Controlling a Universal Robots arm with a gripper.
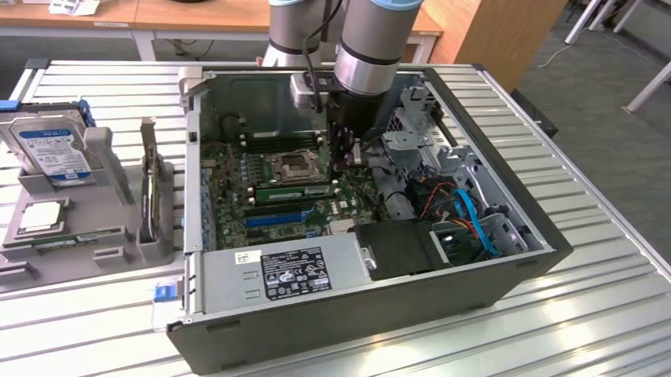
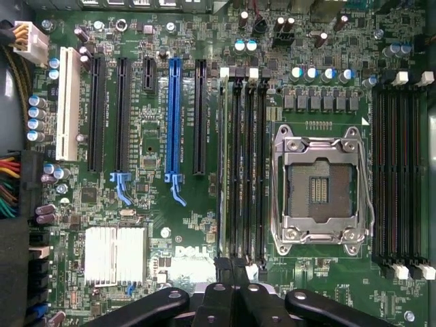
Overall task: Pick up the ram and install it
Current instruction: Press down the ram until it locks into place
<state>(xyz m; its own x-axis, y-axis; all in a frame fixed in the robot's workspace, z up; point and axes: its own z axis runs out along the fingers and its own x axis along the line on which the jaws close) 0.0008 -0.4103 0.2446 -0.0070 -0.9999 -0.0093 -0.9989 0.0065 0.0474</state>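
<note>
- The ram [image 2: 224, 163], a long, thin green circuit-board stick, stands on edge in the memory slot of the bank nearest the expansion slots, just beside the open silver processor socket [image 2: 320, 189]; in the exterior view it reads as a green strip [image 1: 297, 191] lying across the board beside the socket.
- One end of the stick runs down to the black claw [image 2: 228, 272], whose finger linkage sits directly over that end of the slot bank.
- Whether the claw's fingers are closed on the stick or apart from it cannot be told from either view.
- The three neighbouring black memory slots [image 2: 250, 163] in the same bank are vacant, their white end latches visible.
- A second bank of black memory slots [image 2: 400, 170] lies on the far side of the socket, well apart from the stick.
- The large green motherboard [image 2: 146, 204] also carries a blue expansion slot [image 2: 174, 122] and a white finned heatsink [image 2: 114, 254].
- The grey arm [image 1: 369, 55] reaches down into the open dark grey computer case [image 1: 346, 330], which lies on its side on the slatted metal table [image 1: 587, 283].
- A grey parts tray [image 1: 105, 236] holding a blue-labelled hard drive [image 1: 53, 149] sits at the exterior view's left of the case.
</note>
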